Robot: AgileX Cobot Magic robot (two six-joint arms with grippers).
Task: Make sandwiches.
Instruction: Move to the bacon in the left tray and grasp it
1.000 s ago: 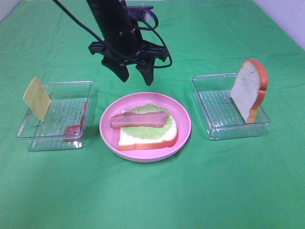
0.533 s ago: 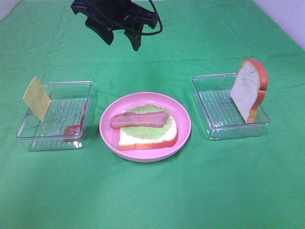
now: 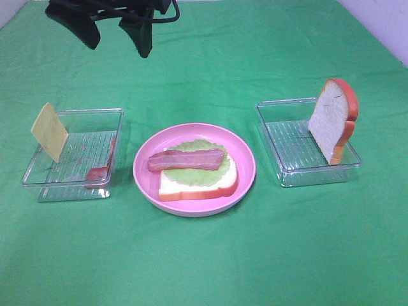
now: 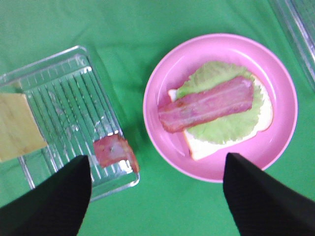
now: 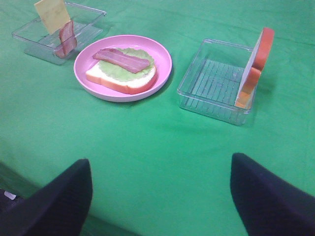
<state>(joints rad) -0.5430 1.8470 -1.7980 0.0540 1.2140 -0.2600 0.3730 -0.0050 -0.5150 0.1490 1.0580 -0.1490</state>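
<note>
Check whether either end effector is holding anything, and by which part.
Nothing is held. The left end effector and the right end effector both stand open, with nothing between the jaws.

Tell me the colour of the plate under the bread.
Pink. The plate shows best in the left wrist view.

Round pink plate (image 3: 246, 167) between left clear tray (image 3: 78, 148) and right clear tray (image 3: 287, 148), on green cloth (image 3: 204, 268)
</note>
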